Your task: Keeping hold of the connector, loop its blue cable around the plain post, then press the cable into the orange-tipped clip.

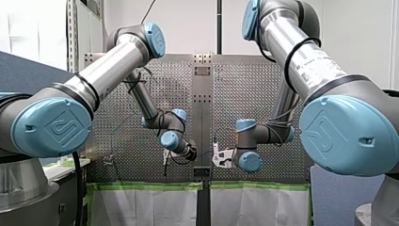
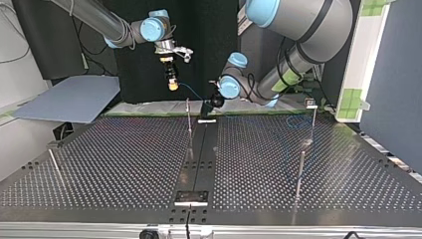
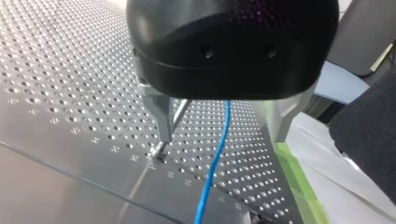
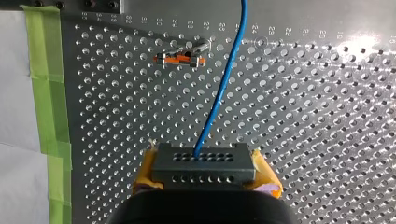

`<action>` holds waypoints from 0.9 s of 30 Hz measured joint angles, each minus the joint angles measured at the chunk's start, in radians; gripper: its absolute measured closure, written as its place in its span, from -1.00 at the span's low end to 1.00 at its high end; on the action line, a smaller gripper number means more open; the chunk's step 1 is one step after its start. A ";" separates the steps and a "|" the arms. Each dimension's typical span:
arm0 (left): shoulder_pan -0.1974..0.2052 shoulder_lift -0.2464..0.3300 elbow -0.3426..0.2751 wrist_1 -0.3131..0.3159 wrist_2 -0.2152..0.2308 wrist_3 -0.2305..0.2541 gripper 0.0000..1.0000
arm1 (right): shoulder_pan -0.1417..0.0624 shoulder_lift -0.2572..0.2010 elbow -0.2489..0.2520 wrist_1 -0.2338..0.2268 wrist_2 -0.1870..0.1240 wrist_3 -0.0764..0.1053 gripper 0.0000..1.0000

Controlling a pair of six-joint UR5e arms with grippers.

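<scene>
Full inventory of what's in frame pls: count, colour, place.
connector: one, dark grey, clamped between yellow pads.
blue cable: one, blue, from the connector to between the metal fingers of my left gripper.
orange-tipped clip: one, orange and metal, on the table ahead of my right gripper.
posts: four in the top view, metal, spread over the table.
table: one, grey, perforated.
green tape: strips, green, table's edge.
my left gripper: one, black, open astride the cable.
my right gripper: one, yellow-padded, holding the connector.
</scene>
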 joint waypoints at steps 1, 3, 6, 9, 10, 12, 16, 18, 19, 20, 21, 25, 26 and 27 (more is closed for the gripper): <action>-0.001 0.000 0.000 0.003 -0.002 0.000 -0.69 | 0.000 0.000 0.000 0.000 0.000 0.000 1.00; -0.004 0.000 0.000 0.007 -0.014 0.000 -0.39 | 0.000 0.000 0.000 0.001 0.000 0.000 1.00; -0.009 0.000 0.000 0.008 -0.036 0.001 0.21 | 0.000 0.000 0.000 0.003 0.000 0.000 1.00; -0.013 0.000 -0.001 0.007 -0.064 0.003 0.69 | 0.000 0.000 0.000 0.006 0.000 -0.001 1.00; -0.014 0.000 -0.001 0.007 -0.073 0.005 0.90 | 0.000 0.000 0.000 0.007 0.000 -0.002 1.00; -0.017 0.000 -0.001 0.007 -0.091 0.009 1.00 | 0.000 0.000 0.000 0.009 0.000 -0.003 1.00; -0.024 0.000 -0.003 0.008 -0.120 0.021 1.00 | 0.000 0.000 0.000 0.011 0.000 -0.004 1.00; -0.030 0.000 -0.003 0.008 -0.130 0.034 1.00 | 0.000 0.000 0.001 0.012 0.000 -0.005 1.00; -0.034 0.000 -0.003 0.008 -0.133 0.041 1.00 | 0.000 0.000 0.001 0.013 0.001 -0.005 1.00; -0.038 0.000 -0.004 0.008 -0.138 0.049 1.00 | 0.000 0.000 0.001 0.015 0.002 -0.006 1.00; -0.045 0.000 -0.007 0.010 -0.147 0.060 1.00 | 0.000 0.000 0.001 0.017 0.004 -0.008 1.00; -0.065 0.000 -0.025 0.032 -0.181 0.090 1.00 | -0.001 0.000 0.001 0.029 0.016 -0.014 1.00; -0.069 0.001 -0.031 0.039 -0.189 0.092 1.00 | -0.001 0.000 0.002 0.032 0.019 -0.016 1.00; -0.075 0.000 -0.040 0.049 -0.200 0.094 1.00 | -0.001 0.001 0.002 0.036 0.023 -0.019 1.00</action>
